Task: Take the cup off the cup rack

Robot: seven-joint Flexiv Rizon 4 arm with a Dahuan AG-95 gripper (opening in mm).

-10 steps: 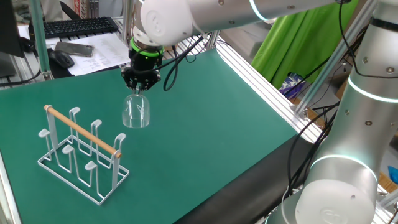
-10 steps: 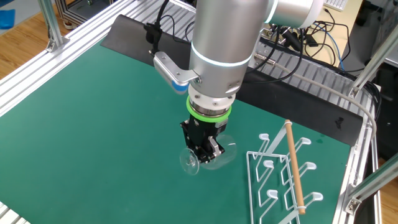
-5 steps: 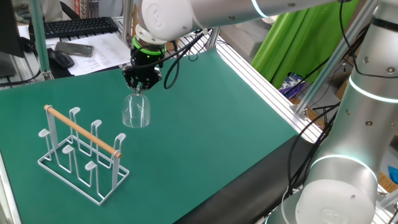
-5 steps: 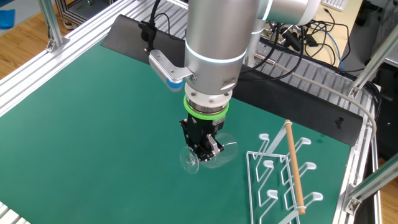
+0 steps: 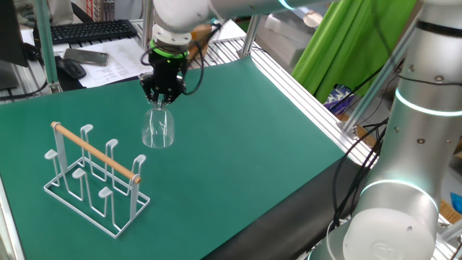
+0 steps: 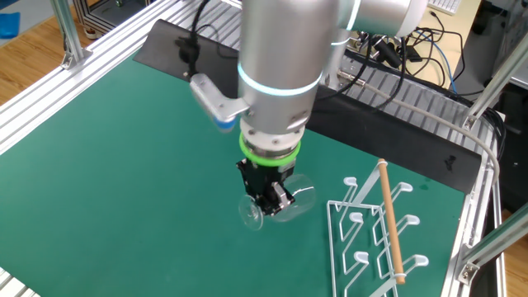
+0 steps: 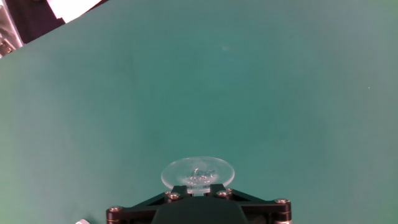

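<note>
The gripper (image 5: 160, 102) is nearly closed on the stem of the cup (image 5: 158, 130), which is held sideways, long axis roughly level, foot and bowl on opposite sides of the gripper, clear of the cup rack (image 5: 94, 177) nearby

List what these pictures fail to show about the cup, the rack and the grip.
- Grip point: in the other fixed view the end effector hides where its fingers pinch the cup.
- Cup rim against the mat: too transparent in the other fixed view to tell touching from hovering.
- Cup rack: absent from the hand view; cut by the bottom edge in the other fixed view.
</note>
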